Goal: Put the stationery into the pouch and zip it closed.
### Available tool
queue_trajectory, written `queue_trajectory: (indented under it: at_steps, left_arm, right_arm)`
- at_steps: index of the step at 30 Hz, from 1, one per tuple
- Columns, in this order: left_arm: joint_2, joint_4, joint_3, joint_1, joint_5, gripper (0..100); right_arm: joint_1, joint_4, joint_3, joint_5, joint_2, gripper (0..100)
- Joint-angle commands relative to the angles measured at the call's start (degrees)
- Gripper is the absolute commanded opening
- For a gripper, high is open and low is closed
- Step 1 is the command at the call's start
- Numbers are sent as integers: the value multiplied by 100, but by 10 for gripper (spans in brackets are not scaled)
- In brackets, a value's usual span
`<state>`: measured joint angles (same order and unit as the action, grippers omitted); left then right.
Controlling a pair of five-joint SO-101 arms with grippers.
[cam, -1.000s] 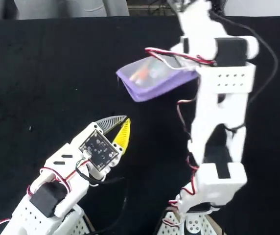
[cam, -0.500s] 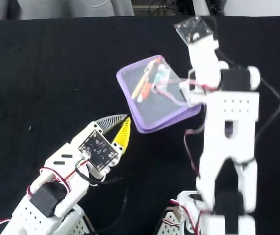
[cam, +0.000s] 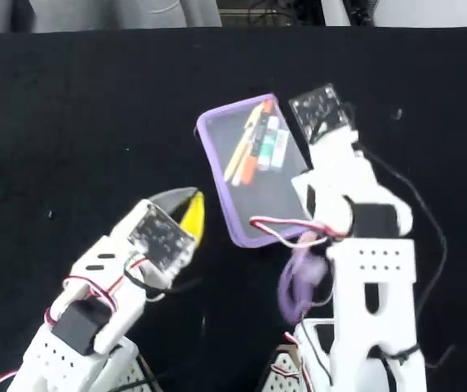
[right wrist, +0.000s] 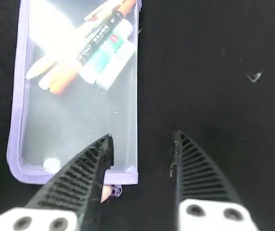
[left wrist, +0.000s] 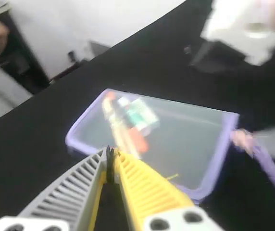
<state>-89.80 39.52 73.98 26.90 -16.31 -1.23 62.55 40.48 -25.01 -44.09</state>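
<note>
Right gripper [right wrist: 142,144]: jaws wide apart and holding nothing; one finger is above the pouch's near corner, the other above the bare black table [cam: 70,106].
Left gripper [left wrist: 109,153]: fingers pressed together, empty, tips aimed at the pouch's long side, near but apart.
Pouch [right wrist: 75,130]: one, clear with purple trim, lying flat.
Long axis: runs away from the right gripper, crosswise before the left gripper.
Stationery [right wrist: 84,53]: one bundle of pens and markers inside, at the end farthest from the right gripper, slanted; exact count unclear.
Purple strap [cam: 295,282]: one, at the near end.
</note>
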Motion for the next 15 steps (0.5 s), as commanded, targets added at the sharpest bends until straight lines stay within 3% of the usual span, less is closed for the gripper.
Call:
queue_trajectory:
  at_steps: [1, 8, 15]
  left_arm:
    - [-44, -9, -75, -690, 440, 30]
    - [-53, 413, -127, -1648, 1275, 30]
    - [-404, 1029, -136, -2765, 2013, 29]
  right_arm:
    - [246, -712, 681, 18, -655, 191]
    - [352, -923, 1042, 624, -1499, 191]
    - [360, -853, 1604, 651, -2343, 188]
